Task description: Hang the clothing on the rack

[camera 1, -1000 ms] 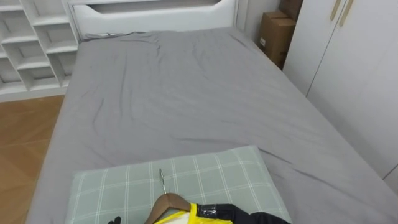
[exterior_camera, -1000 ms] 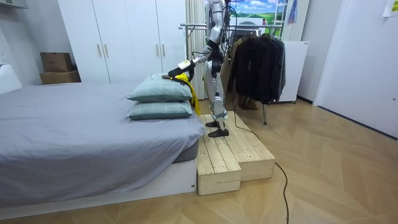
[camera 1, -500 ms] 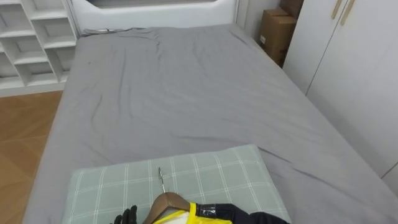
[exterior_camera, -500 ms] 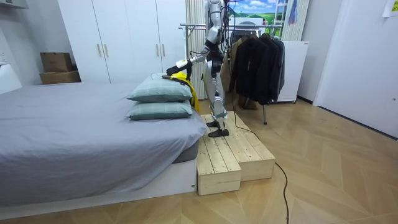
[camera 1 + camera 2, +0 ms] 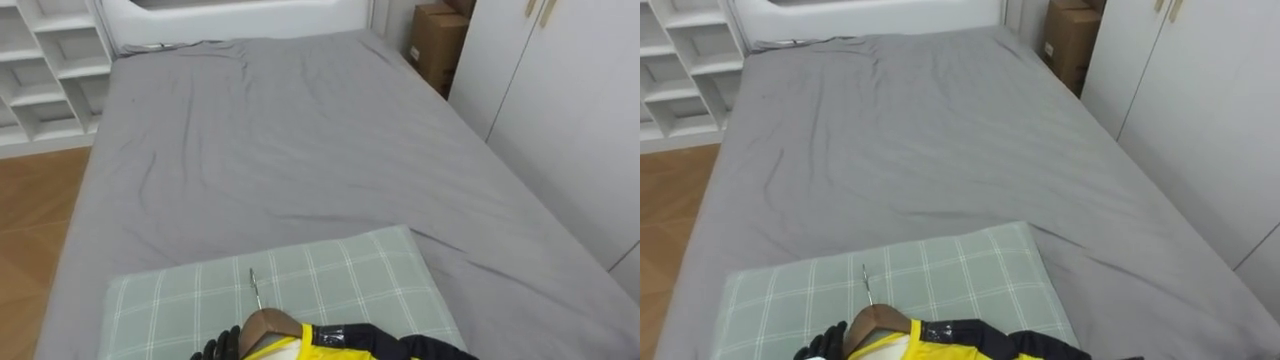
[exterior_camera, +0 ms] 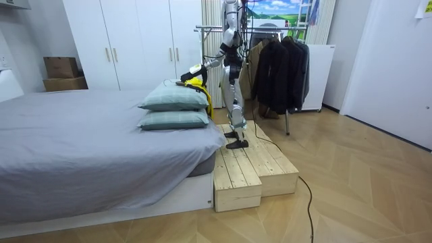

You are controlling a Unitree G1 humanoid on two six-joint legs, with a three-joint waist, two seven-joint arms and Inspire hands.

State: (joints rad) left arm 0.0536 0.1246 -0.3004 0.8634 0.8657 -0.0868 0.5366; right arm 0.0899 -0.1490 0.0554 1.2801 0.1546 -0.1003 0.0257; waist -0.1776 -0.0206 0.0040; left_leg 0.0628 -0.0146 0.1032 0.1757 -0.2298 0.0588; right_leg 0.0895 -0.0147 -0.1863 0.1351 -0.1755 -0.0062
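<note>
The grey bed (image 5: 300,150), its cover creased, stretches away ahead of the left hand (image 5: 225,348). Right under the hand, at the near end, lies a green checked pillow (image 5: 340,285). The room view shows it stacked on a second pillow (image 6: 174,120) of the same kind. Just right of the hand, a wooden hanger (image 5: 268,325) and a yellow and black garment (image 5: 340,342) rest on the top pillow.
</note>
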